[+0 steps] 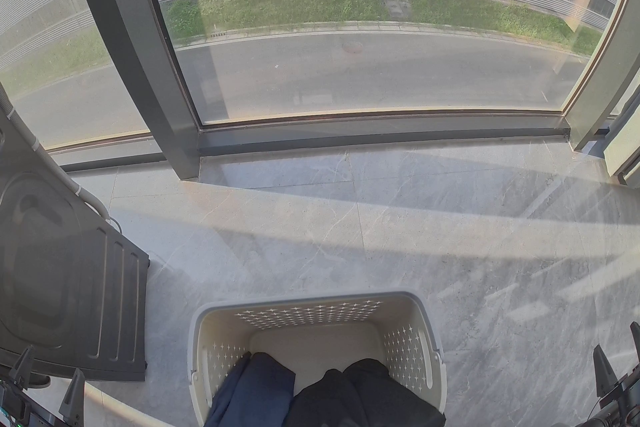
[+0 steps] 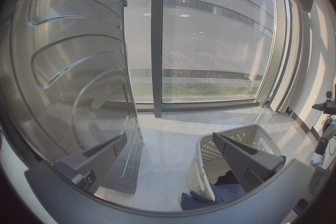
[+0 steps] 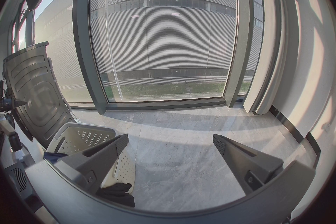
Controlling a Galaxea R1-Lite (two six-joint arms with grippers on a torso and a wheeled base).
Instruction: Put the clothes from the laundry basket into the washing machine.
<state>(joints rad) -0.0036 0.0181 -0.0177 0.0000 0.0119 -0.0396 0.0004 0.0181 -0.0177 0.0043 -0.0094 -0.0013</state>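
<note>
A white perforated laundry basket (image 1: 407,341) stands on the floor at the bottom centre of the head view. A blue garment (image 1: 257,391) lies in its left half and a black garment (image 1: 363,395) in its right half. The washing machine (image 1: 60,288) shows as a dark grey ribbed panel at the left, beside the basket. My left gripper (image 1: 52,365) is open and holds nothing, low in front of the machine. My right gripper (image 1: 617,338) is open and holds nothing, to the right of the basket. The left wrist view shows the left gripper (image 2: 169,136), basket (image 2: 201,168) and blue garment (image 2: 218,195). The right wrist view shows the right gripper (image 3: 169,137) and black garment (image 3: 117,193).
A tall window wall (image 1: 373,68) with a dark post (image 1: 143,68) closes the far side. Pale tiled floor (image 1: 400,228) stretches between it and the basket. A white wall with a dark skirting (image 3: 290,126) runs along the right.
</note>
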